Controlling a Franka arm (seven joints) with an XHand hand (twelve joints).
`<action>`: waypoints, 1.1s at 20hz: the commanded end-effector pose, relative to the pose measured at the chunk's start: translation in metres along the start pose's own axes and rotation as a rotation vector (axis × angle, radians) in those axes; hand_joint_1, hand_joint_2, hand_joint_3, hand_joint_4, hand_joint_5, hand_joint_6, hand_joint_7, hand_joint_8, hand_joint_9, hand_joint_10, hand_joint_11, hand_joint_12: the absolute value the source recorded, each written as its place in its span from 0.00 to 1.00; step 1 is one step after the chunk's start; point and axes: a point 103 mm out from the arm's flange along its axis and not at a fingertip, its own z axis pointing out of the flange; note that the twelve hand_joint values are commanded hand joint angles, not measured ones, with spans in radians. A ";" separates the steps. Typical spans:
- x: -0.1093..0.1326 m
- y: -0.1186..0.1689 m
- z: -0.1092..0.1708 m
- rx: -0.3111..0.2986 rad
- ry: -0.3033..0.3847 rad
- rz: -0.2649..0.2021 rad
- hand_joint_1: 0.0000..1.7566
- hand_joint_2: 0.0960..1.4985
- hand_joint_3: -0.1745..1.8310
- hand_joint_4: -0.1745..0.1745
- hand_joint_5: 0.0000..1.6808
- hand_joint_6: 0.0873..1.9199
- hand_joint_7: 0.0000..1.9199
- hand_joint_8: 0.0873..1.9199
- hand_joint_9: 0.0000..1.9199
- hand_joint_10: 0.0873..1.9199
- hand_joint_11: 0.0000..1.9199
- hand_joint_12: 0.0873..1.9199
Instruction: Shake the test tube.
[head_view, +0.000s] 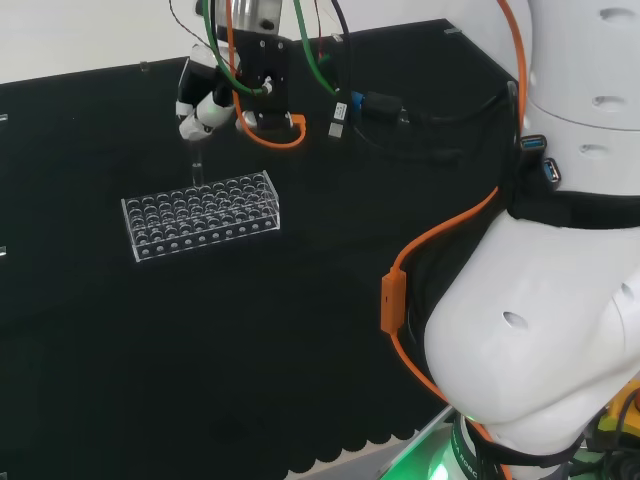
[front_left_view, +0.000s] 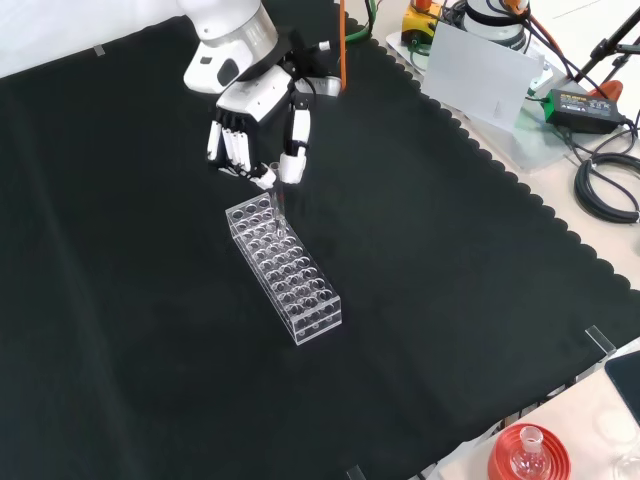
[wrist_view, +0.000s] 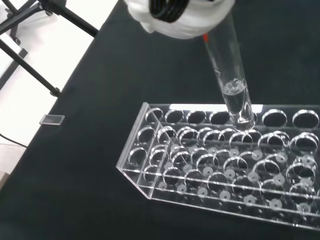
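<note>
Black cloth covers the desk (head_view: 300, 330), and from behind the arm I see a clear rack (head_view: 201, 213) lying on it, with the robot hand (head_view: 205, 105) hovering just above the rack's far edge, its fingers curled down around a thin clear test tube (head_view: 196, 168) that hangs upright below them. From the front, the robot hand (front_left_view: 256, 130) sits at the upper end of the rack (front_left_view: 284, 268), fingers and thumb pinching the test tube (front_left_view: 279, 187) right above the end row of holes. Close up at the wrist, the test tube (wrist_view: 231, 75) slants out from under the white hand (wrist_view: 177, 17), a little clear liquid in its rounded bottom, which sits at the rack's (wrist_view: 220, 160) edge row of holes.
</note>
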 end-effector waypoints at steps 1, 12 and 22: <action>0.010 0.001 -0.017 -0.020 -0.014 -0.020 0.74 0.65 0.09 0.00 0.70 0.32 0.64 0.31 0.58 0.27 0.33 0.66; 0.002 -0.029 -0.058 -0.080 -0.041 0.029 0.74 0.65 0.09 0.00 0.70 0.32 0.64 0.31 0.58 0.27 0.33 0.66; 0.033 -0.031 -0.074 -0.099 -0.011 -0.019 0.74 0.65 0.09 0.00 0.70 0.32 0.64 0.31 0.58 0.27 0.34 0.66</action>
